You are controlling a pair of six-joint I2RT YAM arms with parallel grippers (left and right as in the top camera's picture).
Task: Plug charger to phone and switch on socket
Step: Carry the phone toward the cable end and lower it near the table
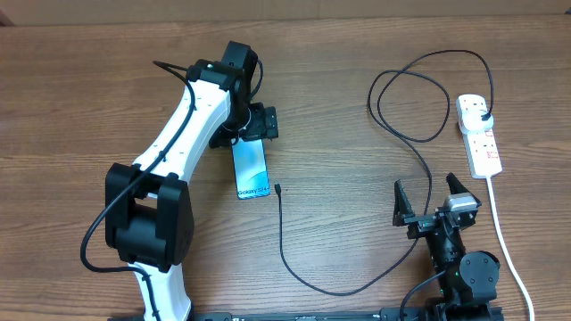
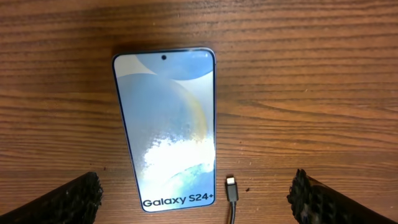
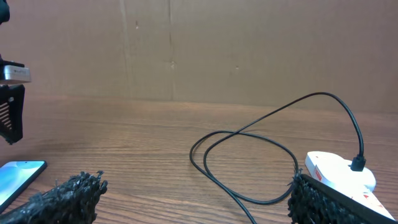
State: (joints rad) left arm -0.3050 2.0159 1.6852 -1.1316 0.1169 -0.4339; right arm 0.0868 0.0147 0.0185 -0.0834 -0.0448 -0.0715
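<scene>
The phone (image 1: 252,170) lies flat on the wooden table, its blue screen (image 2: 168,127) up, with "Galaxy S24+" at its near end. The charger's connector tip (image 2: 232,188) lies just right of that end, unplugged; its black cable (image 1: 294,267) loops across the table to a black plug (image 1: 485,118) seated in the white socket strip (image 1: 479,134). My left gripper (image 1: 257,122) hovers open over the phone's far end, fingers (image 2: 71,199) wide on both sides. My right gripper (image 1: 430,198) stands open near the front right, holding nothing; the cable loop (image 3: 249,155) and socket (image 3: 339,174) lie ahead of it.
The strip's thick white cord (image 1: 504,241) runs down the right side towards the table's front edge, close to the right arm's base (image 1: 464,267). A brown cardboard wall (image 3: 199,43) backs the table. The left arm (image 1: 169,169) stretches over the left half.
</scene>
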